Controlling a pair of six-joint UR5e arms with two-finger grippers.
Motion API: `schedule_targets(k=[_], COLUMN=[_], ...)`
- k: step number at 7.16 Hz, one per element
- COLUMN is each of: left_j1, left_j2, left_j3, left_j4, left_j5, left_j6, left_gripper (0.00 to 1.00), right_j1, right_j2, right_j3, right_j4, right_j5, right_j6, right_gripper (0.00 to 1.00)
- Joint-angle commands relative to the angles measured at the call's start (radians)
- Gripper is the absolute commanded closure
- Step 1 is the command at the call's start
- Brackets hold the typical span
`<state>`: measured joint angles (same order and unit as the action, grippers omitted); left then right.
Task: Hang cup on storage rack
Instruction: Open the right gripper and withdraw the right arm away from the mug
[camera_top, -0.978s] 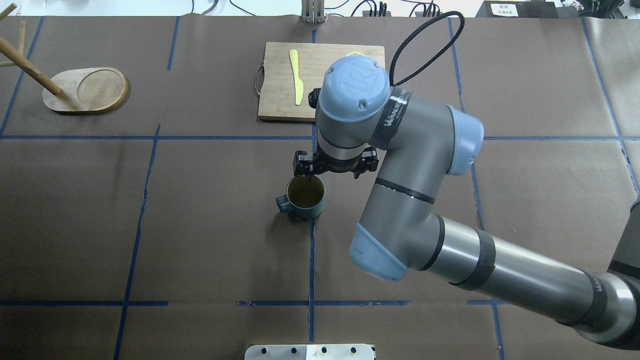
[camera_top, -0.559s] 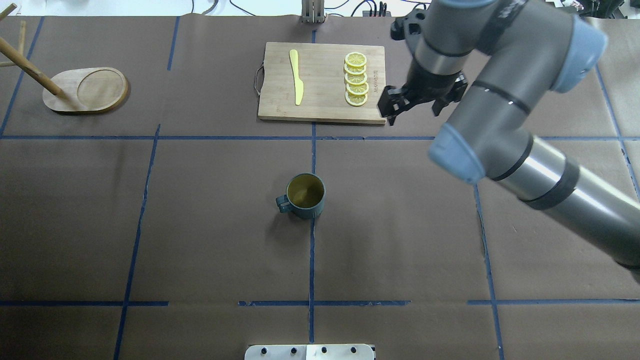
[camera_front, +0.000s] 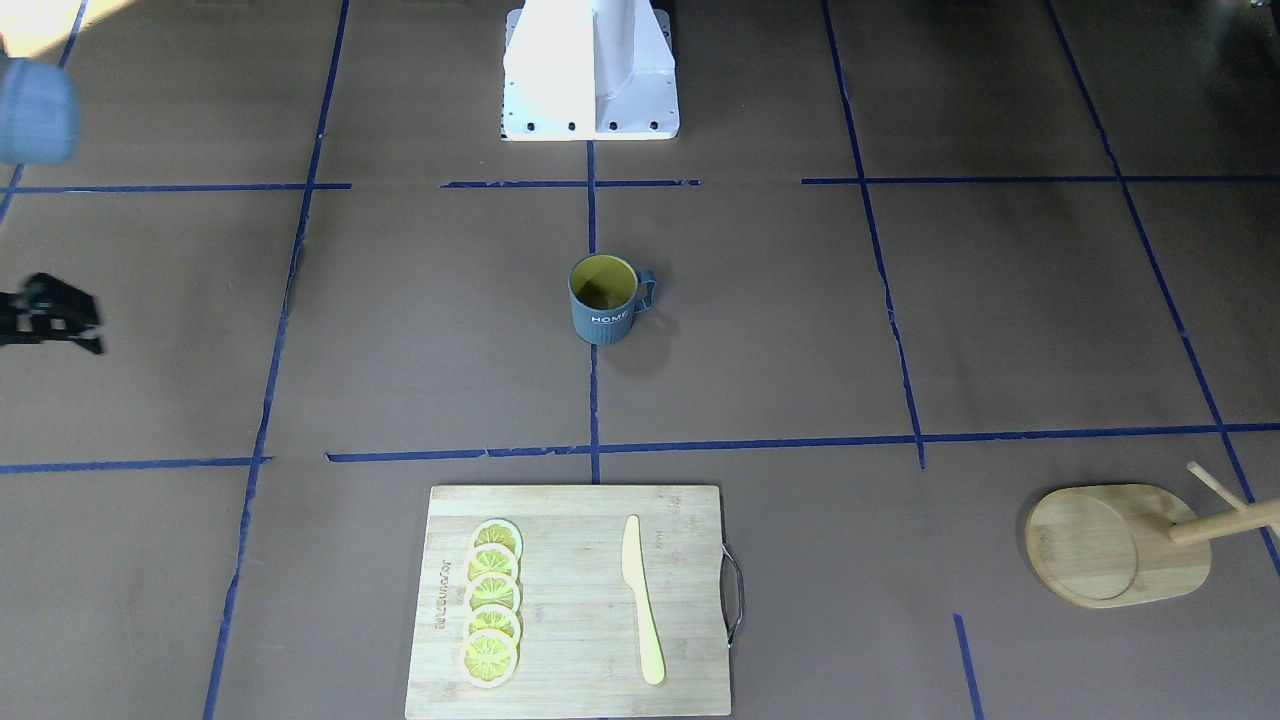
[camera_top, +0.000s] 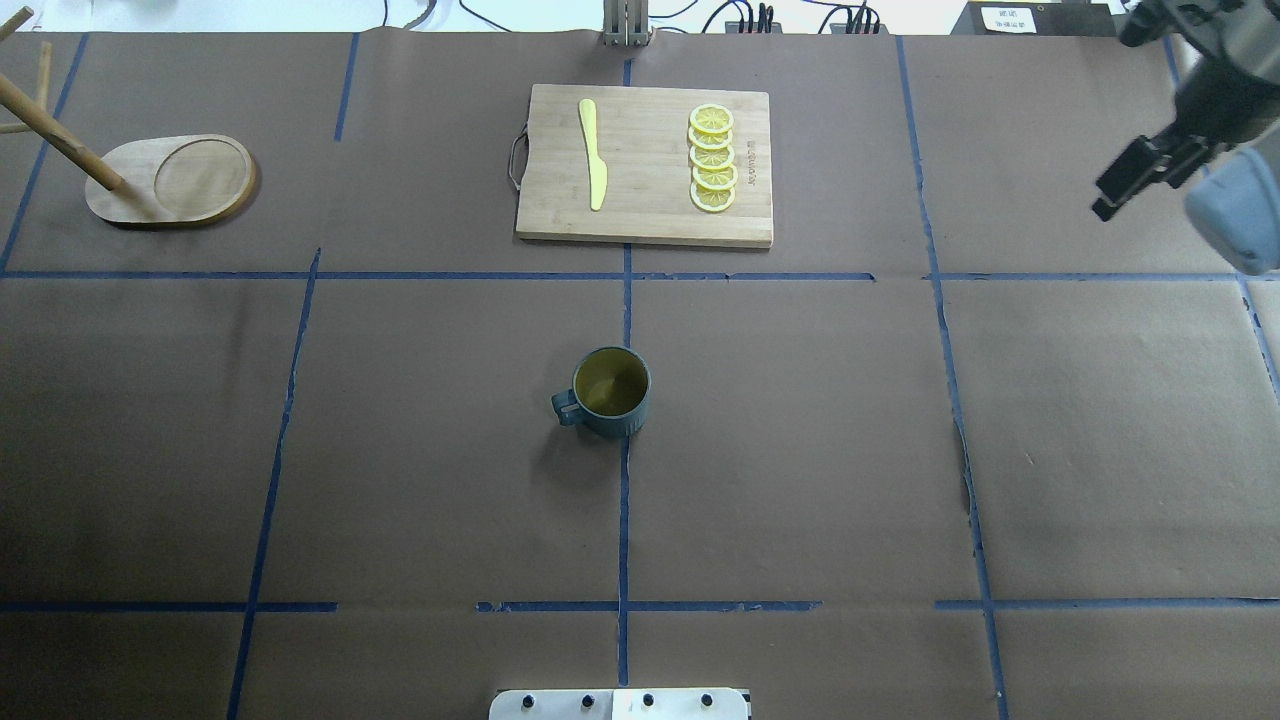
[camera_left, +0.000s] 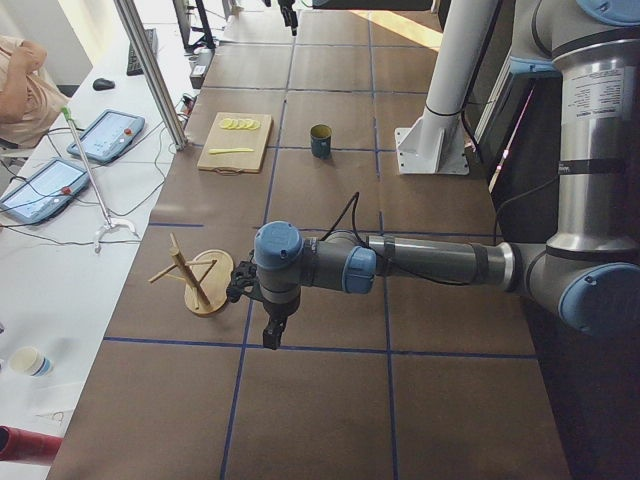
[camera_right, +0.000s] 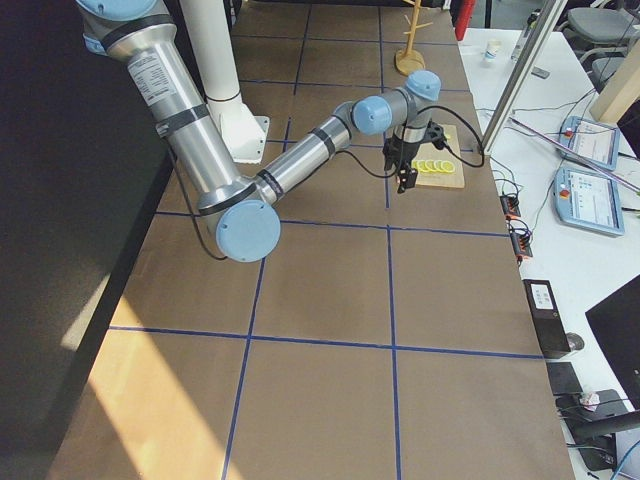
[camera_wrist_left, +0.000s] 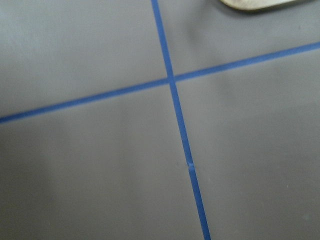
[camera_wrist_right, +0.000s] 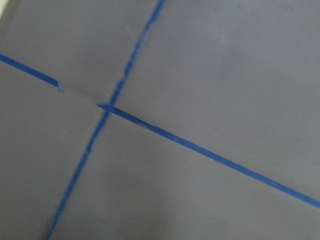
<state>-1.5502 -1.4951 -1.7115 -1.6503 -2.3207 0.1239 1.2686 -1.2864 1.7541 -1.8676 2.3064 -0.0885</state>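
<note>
The dark blue-grey cup (camera_top: 610, 392) stands upright and alone at the table's middle, yellow inside, handle toward the robot's left. It also shows in the front view (camera_front: 603, 300) with its "HOME" lettering and in the left side view (camera_left: 320, 140). The wooden storage rack (camera_top: 170, 180) stands at the far left, its post and pegs leaning out of frame; it also shows in the front view (camera_front: 1115, 545). My right gripper (camera_top: 1130, 185) hangs high at the far right, far from the cup; its jaws are open. My left gripper (camera_left: 272, 335) hovers beside the rack (camera_left: 195, 280); I cannot tell its state.
A bamboo cutting board (camera_top: 650, 215) with a yellow knife (camera_top: 592, 155) and several lemon slices (camera_top: 712, 160) lies at the table's far middle. The robot's white base plate (camera_top: 620, 703) is at the near edge. Blue tape lines cross the brown table cover.
My right arm has swung up and away from over the cup to the table's far right. The cup has stayed upright in place.
</note>
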Motion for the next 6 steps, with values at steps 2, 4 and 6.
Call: schedule_targets(k=[2, 4, 6], left_j1=[0.004, 0.129, 0.295], left_j2=[-0.008, -0.046, -0.121], left_j3=[-0.035, -0.062, -0.06], left_j4=[-0.052, -0.24, -0.5], left_j5=[-0.028, -0.199, -0.209], left_j6=[-0.041, -0.062, -0.218], left_gripper=[0.0, 0.0, 0.0], right_j1=[0.201, 0.201, 0.199], right_j2=[-0.328, -0.387, -0.383], right_j3=[0.043, 0.082, 0.085], right_j4=[0.098, 0.116, 0.117], right_j5=[-0.002, -0.021, -0.032], right_j6=[-0.111, -0.042, -0.031], right_gripper=[0.0, 0.0, 0.0])
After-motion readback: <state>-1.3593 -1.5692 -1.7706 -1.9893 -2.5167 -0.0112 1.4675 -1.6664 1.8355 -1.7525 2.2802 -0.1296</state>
